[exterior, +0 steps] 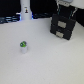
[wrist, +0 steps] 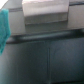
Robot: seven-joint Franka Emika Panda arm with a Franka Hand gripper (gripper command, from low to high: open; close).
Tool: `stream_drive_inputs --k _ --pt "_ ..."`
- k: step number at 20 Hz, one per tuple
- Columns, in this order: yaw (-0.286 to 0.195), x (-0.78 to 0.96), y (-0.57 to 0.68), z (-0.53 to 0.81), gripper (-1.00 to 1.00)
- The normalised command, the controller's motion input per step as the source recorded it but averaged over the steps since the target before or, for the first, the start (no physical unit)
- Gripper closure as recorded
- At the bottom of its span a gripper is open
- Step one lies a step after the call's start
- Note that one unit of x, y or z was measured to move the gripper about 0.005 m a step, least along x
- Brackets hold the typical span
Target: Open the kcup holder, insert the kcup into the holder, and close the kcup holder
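The kcup holder [exterior: 62,26] is a black boxy unit with light handle marks on its front, at the back on the exterior view's right. It looks shut. The kcup [exterior: 23,47], small and white with a green top, stands upright on the white table toward the exterior view's left, far from the holder. My gripper [exterior: 65,7] hangs just above the holder's top, and its jaws are too blurred to read. The wrist view is blurred: a dark flat surface [wrist: 45,60], probably the holder, fills most of it. My fingers and the kcup do not show there.
A tall white bottle-like post [exterior: 26,11] stands at the back on the exterior view's left. Dark clutter lines the back edge. In the wrist view there is a grey box shape [wrist: 45,12] and a teal object [wrist: 4,25] at one edge.
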Motion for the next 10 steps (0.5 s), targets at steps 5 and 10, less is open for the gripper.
stream_drive_inputs --k 5,10 --pt "0.004 -0.24 0.12 -0.34 -1.0" --pt "0.006 -0.35 0.1 -0.37 -1.0"
